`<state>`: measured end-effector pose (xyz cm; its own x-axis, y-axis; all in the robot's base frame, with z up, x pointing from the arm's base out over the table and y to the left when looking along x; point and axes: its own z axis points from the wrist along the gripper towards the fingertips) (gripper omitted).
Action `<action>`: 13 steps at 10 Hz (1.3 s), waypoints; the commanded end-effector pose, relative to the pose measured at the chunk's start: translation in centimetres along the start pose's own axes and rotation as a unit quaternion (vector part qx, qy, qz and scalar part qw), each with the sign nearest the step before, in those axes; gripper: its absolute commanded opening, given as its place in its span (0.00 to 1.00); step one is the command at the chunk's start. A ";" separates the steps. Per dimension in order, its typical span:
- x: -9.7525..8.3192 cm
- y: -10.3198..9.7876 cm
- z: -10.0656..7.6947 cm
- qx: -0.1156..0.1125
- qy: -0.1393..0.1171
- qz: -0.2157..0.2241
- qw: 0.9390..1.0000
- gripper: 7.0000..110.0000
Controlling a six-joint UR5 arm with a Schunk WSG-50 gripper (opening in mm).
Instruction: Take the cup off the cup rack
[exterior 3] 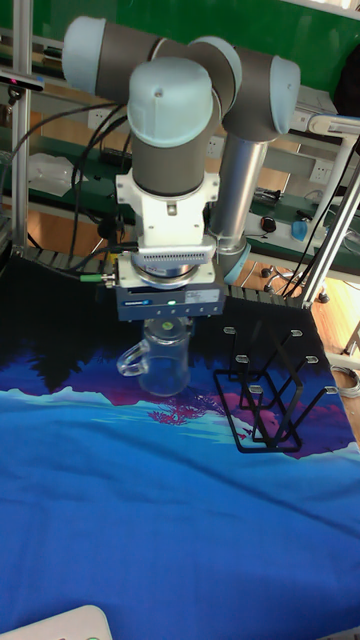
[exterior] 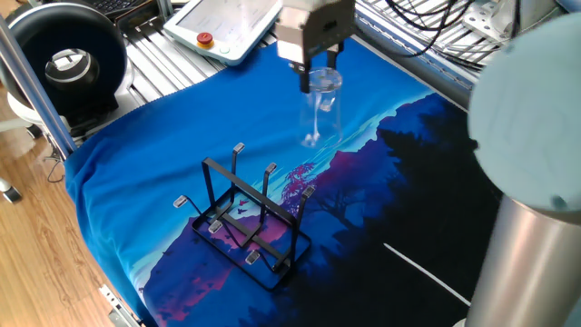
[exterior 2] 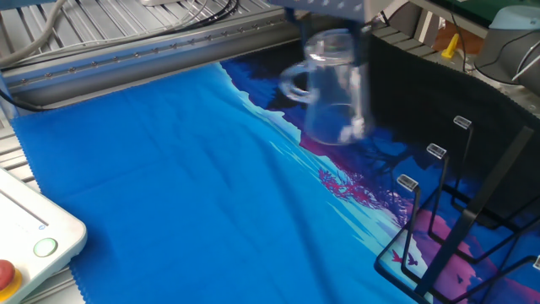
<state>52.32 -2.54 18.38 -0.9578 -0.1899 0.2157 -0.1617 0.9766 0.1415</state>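
- The gripper (exterior: 316, 71) is pinching the cup (exterior: 322, 111) by its base, holding it above the worktop (exterior: 145, 154), well clear of the cup rack (exterior: 247, 218).
- Smooth glass could be slipping from such a narrow pinch.
- Releasing while the cup is hanging tilted could be tipping it over.

Clear cup (exterior: 323, 109) beside black rack (exterior: 251, 222)
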 end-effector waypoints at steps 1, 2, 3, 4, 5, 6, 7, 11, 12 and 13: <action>0.5 -3.1 2.3 0.044 -0.033 -0.018 0.998 0.36; 0.8 -3.0 2.9 0.047 -0.037 -0.010 0.998 0.36; 1.2 -2.8 3.2 0.050 -0.037 -0.006 0.998 0.36; 1.5 -3.2 3.5 0.058 -0.038 -0.006 0.998 0.36; 1.3 -3.7 4.2 0.060 -0.045 -0.009 0.997 0.36; 0.7 -3.9 5.1 0.055 -0.056 -0.014 0.997 0.36; 0.2 -4.0 5.8 0.055 -0.063 -0.016 0.996 0.36; -0.6 -3.1 6.7 0.053 -0.075 -0.022 0.996 0.36; -1.1 -3.1 6.6 0.055 -0.083 -0.024 0.995 0.36; -1.3 -3.1 7.0 0.053 -0.086 -0.026 0.995 0.36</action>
<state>51.83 -5.21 11.50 -0.9717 -0.2247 0.0726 -0.2230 0.9743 0.0311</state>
